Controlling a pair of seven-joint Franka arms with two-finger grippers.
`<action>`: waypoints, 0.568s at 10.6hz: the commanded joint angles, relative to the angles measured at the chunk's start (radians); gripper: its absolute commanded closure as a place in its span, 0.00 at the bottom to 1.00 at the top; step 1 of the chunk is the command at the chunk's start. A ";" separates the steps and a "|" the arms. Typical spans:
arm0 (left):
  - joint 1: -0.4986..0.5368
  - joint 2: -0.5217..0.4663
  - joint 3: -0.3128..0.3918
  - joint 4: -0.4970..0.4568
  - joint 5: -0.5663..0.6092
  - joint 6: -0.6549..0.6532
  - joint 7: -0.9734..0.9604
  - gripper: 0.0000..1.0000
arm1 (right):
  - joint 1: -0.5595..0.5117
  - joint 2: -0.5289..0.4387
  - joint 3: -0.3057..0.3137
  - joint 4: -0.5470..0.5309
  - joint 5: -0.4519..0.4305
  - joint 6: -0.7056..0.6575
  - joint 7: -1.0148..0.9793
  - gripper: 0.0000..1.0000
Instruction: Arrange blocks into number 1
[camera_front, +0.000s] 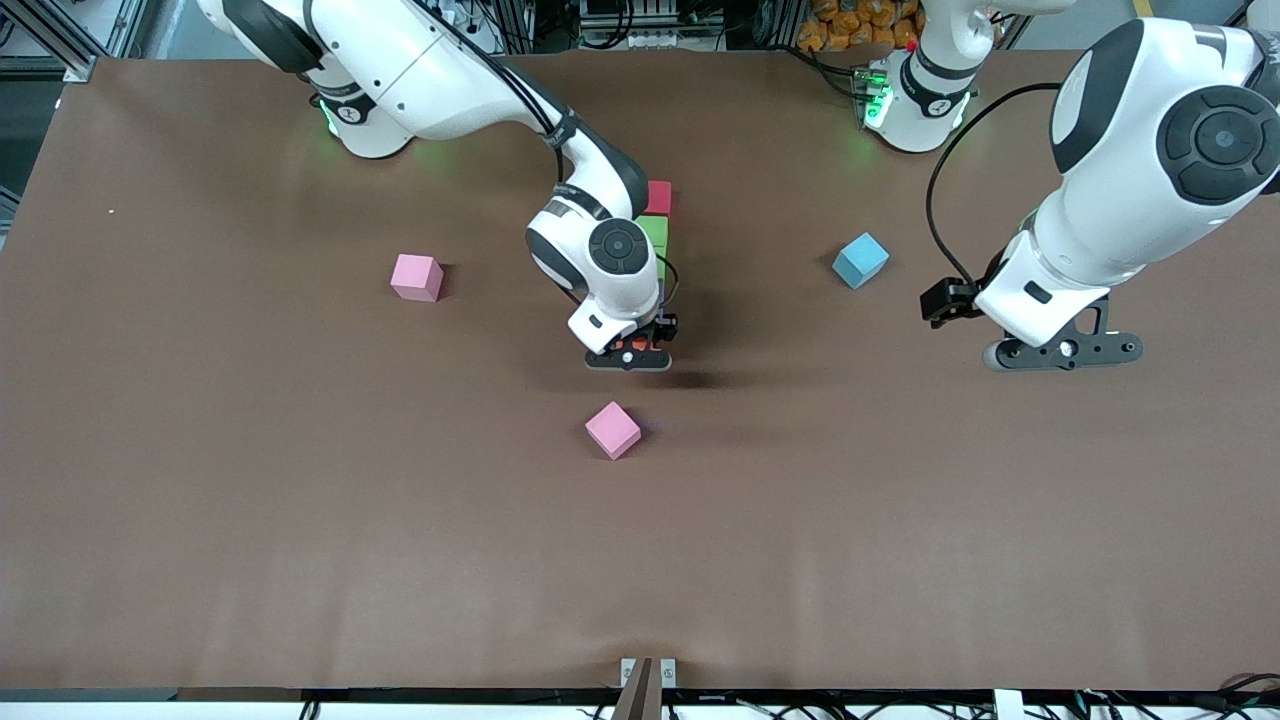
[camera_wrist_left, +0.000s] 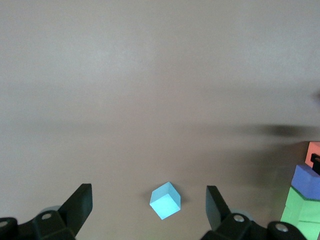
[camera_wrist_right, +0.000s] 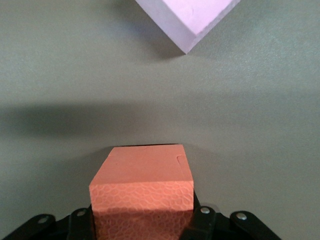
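A: So, right tool (camera_front: 630, 352)?
B: Pinching the orange block (camera_wrist_right: 142, 192), low at the camera end of the block line: red (camera_front: 658, 197), green (camera_front: 655, 236), purple (camera_wrist_left: 306, 183) in a row mid-tabletop (camera_front: 300, 520). Pink cube (camera_front: 612, 430) sits nearer the camera.
A: Left tool (camera_wrist_left: 149, 206)?
B: Spread wide, waiting above the blue cube (camera_front: 860, 260), holding nothing.
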 joint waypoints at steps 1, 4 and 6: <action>-0.003 -0.026 0.003 -0.012 0.023 -0.032 0.072 0.00 | 0.034 0.012 -0.030 0.016 0.035 0.005 0.010 1.00; -0.005 -0.028 0.009 -0.012 0.023 -0.041 0.080 0.00 | 0.070 0.012 -0.059 0.017 0.069 0.005 0.010 1.00; -0.003 -0.028 0.009 -0.012 0.023 -0.045 0.080 0.00 | 0.079 0.010 -0.064 0.017 0.080 0.005 0.010 1.00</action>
